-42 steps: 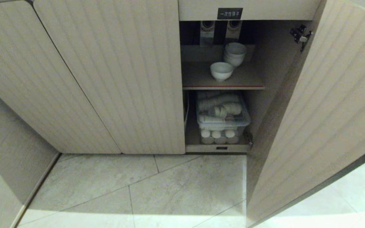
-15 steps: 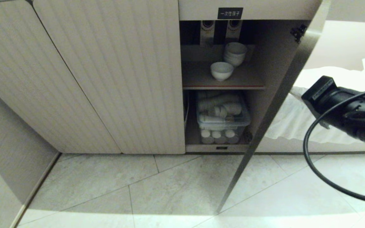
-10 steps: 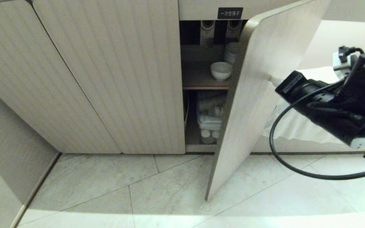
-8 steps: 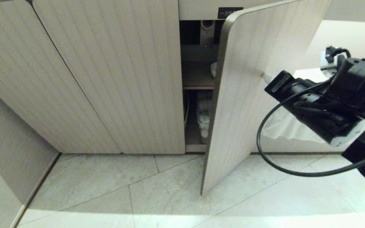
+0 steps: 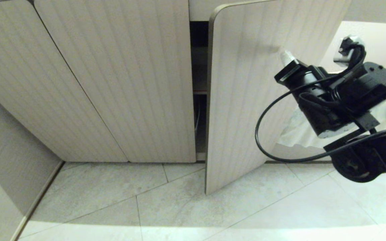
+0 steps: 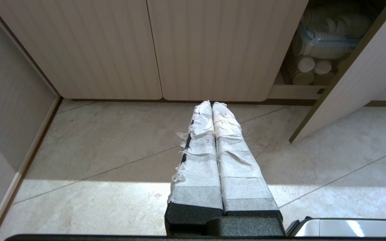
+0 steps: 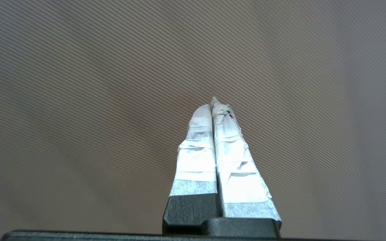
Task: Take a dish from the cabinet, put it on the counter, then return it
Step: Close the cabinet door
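Pressing its taped tip against the ribbed face of the door, the right gripper has its jaws closed on nothing, the two white-wrapped fingers meeting along their whole length. The head view shows that door nearly shut, leaving only a dark narrow slit into the cabinet, with a sliver of red shelf edge inside. The dish cannot be seen in any view; from the head camera the door hides the shelf.

The right wrist view shows only ribbed door surface filling the frame behind the fingers, nothing of the surroundings.

The left wrist view looks from lower down and to the side and gives what the head view lacks: through the gap beside the door, the lower compartment holds a clear plastic box packed with white pieces, and round white containers beneath it. The left gripper hangs over the floor tiles, well apart from the cabinet, jaws closed and empty.
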Controlling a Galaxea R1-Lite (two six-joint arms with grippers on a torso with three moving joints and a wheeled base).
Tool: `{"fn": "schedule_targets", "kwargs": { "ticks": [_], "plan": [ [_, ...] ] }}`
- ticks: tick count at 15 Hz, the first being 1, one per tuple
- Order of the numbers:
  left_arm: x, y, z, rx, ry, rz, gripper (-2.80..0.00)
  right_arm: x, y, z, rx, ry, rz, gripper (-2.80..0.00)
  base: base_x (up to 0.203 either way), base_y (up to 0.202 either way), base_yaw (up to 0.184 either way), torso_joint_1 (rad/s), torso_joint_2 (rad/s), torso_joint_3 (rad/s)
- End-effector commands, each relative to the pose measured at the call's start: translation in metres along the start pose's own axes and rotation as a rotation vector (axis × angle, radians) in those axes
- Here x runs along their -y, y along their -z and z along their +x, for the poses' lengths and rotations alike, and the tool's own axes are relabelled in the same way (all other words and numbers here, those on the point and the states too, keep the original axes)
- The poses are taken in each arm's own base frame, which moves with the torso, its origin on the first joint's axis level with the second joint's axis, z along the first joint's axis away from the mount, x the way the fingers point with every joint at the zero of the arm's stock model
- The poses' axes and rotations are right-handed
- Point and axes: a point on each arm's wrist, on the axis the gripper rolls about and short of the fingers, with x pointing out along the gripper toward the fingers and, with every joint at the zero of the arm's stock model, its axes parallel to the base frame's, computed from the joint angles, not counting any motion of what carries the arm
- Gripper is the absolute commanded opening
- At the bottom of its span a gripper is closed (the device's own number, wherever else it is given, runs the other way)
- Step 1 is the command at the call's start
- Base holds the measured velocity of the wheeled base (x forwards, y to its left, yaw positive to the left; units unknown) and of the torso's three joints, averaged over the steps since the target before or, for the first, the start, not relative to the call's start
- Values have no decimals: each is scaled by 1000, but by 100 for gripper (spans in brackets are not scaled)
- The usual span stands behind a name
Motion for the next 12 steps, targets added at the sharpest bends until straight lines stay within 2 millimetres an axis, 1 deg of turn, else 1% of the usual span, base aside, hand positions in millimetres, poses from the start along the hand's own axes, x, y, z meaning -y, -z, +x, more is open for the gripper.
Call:
{"fn": "schedule_targets", "kwargs": {
  "ticks": [1,3,4,7,8,10,12],
  "plan": [
    [0,0,0,1,0,0,-280,6,-16,-8,24,14,-8,-280,0,0,0,0,0,0],
    [0,0,0,2,0,0,-280,10,-42,-21,63,25,-22,-280,0,0,0,0,0,0],
    [0,0,0,1,0,0,-280,11,-57,-33,76,30,-32,-280,0,0,0,0,0,0],
    [0,0,0,1,0,0,-280,13,-95,-78,82,41,-50,-280,0,0,0,0,0,0],
    [0,0,0,2,0,0,-280,12,-105,-92,81,44,-53,-280,0,0,0,0,0,0],
    [0,0,0,2,0,0,-280,11,-129,-124,76,49,-58,-280,0,0,0,0,0,0],
    [0,0,0,1,0,0,-280,10,-147,-154,35,64,-78,-280,0,0,0,0,0,0]
  ]
}}
